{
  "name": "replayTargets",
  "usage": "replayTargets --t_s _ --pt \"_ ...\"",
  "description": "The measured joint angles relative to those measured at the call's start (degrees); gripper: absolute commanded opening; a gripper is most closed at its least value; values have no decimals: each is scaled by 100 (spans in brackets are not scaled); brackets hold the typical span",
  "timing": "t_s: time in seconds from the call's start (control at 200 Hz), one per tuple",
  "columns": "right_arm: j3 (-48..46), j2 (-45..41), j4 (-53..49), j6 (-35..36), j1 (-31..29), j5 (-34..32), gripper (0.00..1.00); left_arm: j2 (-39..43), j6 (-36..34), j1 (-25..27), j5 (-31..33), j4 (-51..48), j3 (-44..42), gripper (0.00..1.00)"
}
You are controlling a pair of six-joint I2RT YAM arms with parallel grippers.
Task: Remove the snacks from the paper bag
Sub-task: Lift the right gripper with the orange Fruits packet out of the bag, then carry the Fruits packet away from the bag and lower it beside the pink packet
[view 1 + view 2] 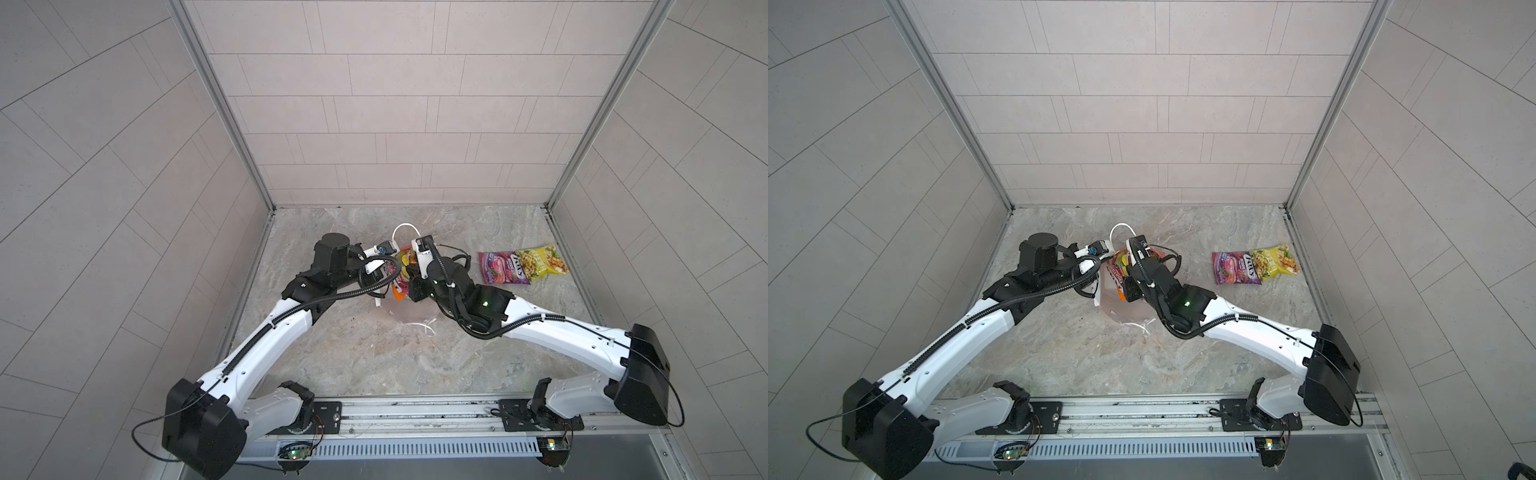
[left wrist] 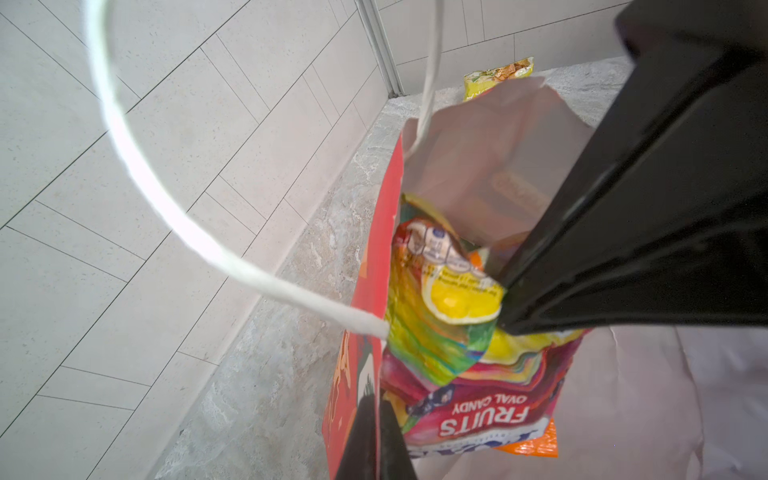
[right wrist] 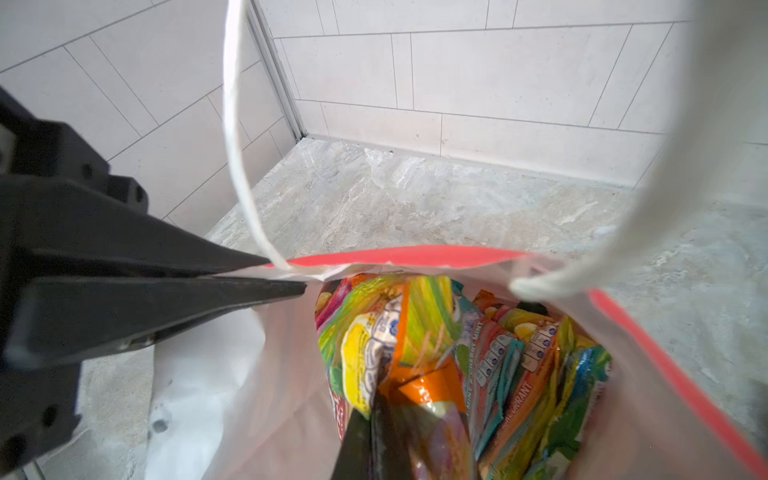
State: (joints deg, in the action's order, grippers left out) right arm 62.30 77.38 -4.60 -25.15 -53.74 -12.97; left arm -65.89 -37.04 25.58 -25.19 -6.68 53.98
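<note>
Centre frame, the left gripper point(image 3: 286, 274) pinches the paper bag point(image 2: 374, 270) by its rim while the right gripper point(image 3: 374, 415) clamps a yellow snack packet point(image 3: 357, 353) inside it; the glossy packet may slip free.

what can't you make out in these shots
- Number of snacks left in the paper bag: the right wrist view shows an overlapping pile with the lower ones buried. In both top views the right arm covers most of the mouth.
- Name on the packet in the right gripper: crumpled, partly behind the jaws.
- Bag's outside print: the left wrist view shows only a steep, blurred red strip.
</note>
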Motion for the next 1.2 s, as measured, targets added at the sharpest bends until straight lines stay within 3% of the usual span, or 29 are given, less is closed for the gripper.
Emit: replayTargets --t_s 0.51,0.781,0.911,1.026,1.201 --pt "-234 -2020 -986 1023 52 415 0 -4 63 0 186 79 0 0" --pt "186 -2999 -1768 1123 520 501 0 -42 140 0 297 131 0 0" --pt "240 -3279 -2028 1058 1172 621 0 -72 168 7 341 179 2 0" --pt "240 -3279 -2205 894 2120 966 0 -72 170 7 363 184 9 0" --pt "166 -2728 -2094 433 3934 2184 0 -72 173 7 385 184 11 0"
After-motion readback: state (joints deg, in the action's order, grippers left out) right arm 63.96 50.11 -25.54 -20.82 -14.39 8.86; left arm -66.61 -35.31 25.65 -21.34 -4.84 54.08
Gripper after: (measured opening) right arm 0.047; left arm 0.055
